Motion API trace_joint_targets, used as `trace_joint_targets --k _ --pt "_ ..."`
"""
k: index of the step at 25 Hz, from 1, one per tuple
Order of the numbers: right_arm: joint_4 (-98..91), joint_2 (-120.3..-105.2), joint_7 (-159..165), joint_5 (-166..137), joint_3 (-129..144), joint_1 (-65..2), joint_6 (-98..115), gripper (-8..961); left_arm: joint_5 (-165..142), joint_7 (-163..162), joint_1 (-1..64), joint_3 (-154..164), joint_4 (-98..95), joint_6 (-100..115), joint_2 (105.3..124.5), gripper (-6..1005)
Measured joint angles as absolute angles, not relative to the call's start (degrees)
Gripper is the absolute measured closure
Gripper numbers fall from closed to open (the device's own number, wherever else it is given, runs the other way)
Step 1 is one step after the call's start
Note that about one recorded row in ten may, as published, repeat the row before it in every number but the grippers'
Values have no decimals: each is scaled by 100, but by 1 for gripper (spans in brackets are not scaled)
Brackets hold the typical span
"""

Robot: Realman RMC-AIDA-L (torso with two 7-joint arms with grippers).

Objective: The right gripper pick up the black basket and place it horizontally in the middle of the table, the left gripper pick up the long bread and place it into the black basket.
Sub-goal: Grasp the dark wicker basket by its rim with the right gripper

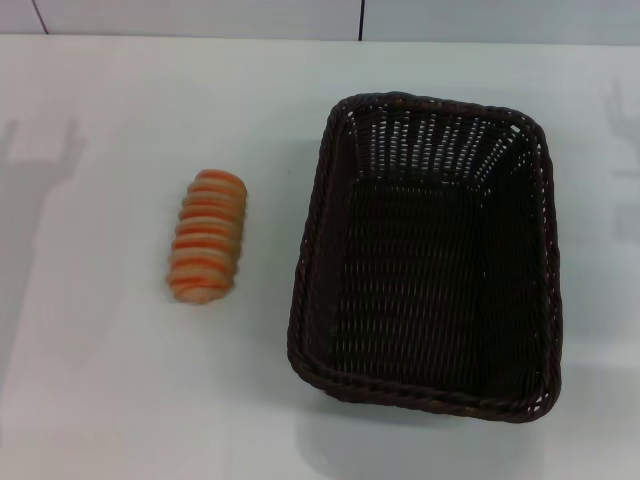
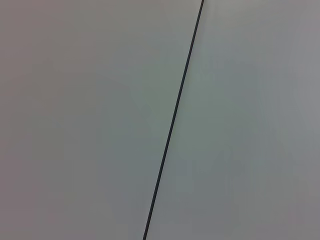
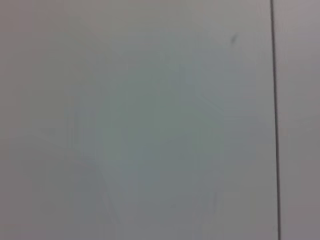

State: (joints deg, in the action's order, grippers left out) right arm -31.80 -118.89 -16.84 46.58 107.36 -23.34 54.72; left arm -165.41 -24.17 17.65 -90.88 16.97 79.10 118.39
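From the head view, neither arm showed anywhere, so the state of either set of jaws could not be told. The table (image 1: 120, 400) carried two things: one black basket (image 1: 428, 255) and one long bread (image 1: 206, 236). The basket stood upright on the right half of the table, its long side running away from the robot, its inside bare down to the woven floor. Its whole rim was in view and nothing covered it. The bread lay to the left of the basket, well apart from it, striped top up, lengthwise in about the same direction as the basket. Nothing lay between the two. Behind the table's far edge ran a pale wall (image 1: 200, 15) with thin dark seams.

The left wrist view showed only a plain pale surface crossed by one slanting dark seam (image 2: 172, 122); no fingers, basket or bread appeared.

The right wrist view showed a similar pale surface with one dark seam (image 3: 275, 120) near one edge, and again no fingers or task objects.
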Motion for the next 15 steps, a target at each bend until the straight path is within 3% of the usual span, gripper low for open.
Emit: trace_joint_targets --k 15 --pt "-7658 -11917 -3124 4489 9049 -980 69 226 -16541 -2502 1705 -9088 1696 7942 11820 168"
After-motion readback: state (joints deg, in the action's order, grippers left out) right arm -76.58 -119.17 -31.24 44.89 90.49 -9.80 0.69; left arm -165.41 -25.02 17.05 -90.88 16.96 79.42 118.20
